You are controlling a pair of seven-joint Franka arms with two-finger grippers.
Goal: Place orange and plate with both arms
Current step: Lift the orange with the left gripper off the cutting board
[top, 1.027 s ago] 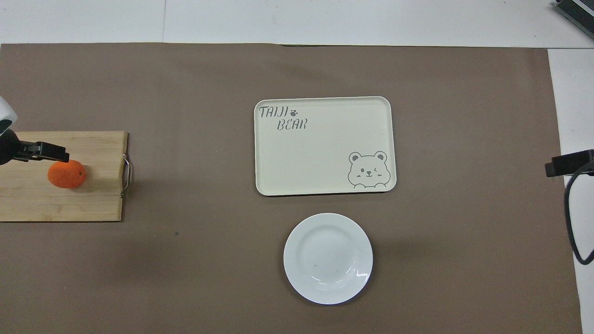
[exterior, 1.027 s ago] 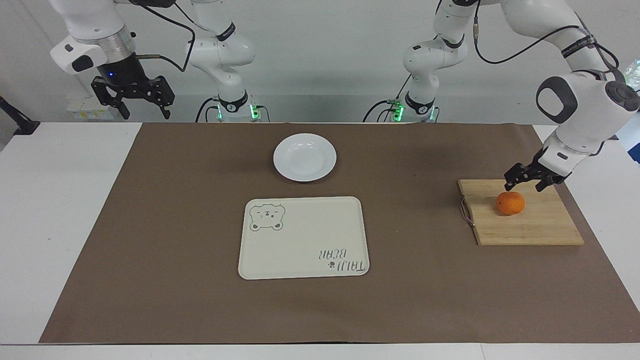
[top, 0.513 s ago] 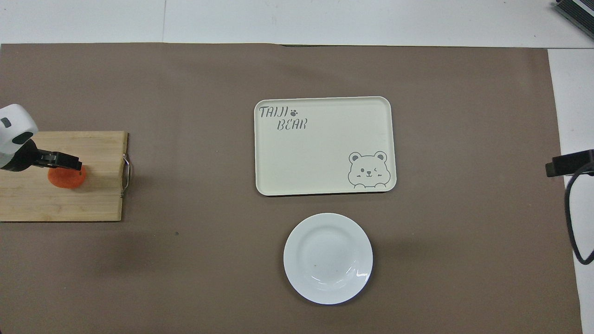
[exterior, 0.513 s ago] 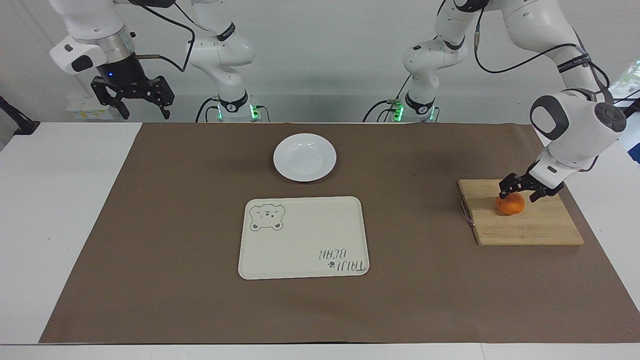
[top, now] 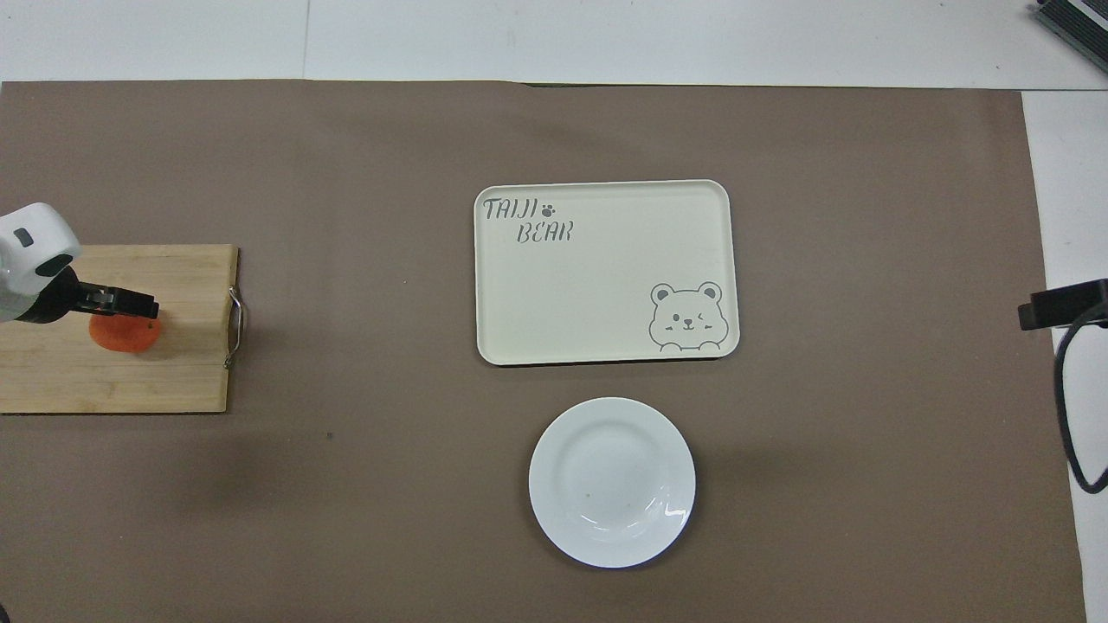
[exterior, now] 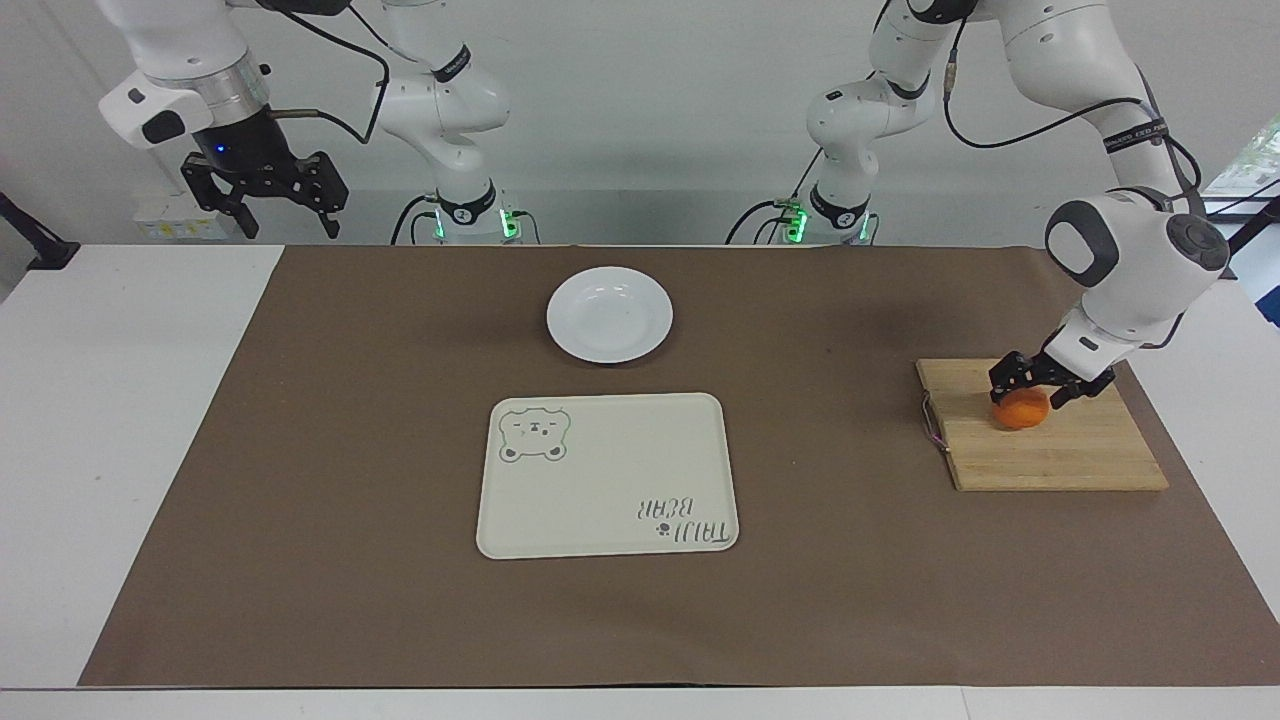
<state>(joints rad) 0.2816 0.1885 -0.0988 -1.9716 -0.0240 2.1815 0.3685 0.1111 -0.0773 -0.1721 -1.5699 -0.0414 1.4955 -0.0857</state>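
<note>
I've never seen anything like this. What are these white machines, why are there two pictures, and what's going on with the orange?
They are two robot arms with pincer hands. One picture looks across the table at them; the other looks down from above their end. On the brown mat lie a white plate, a cream tray with a bear drawing, and a wooden board. The left gripper is down around the orange on the board, fingers either side. The right gripper waits open, raised, holding nothing.

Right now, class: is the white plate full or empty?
Empty. The plate shows only bare white dish in both views; the orange sits on the wooden board, under the left gripper.
</note>
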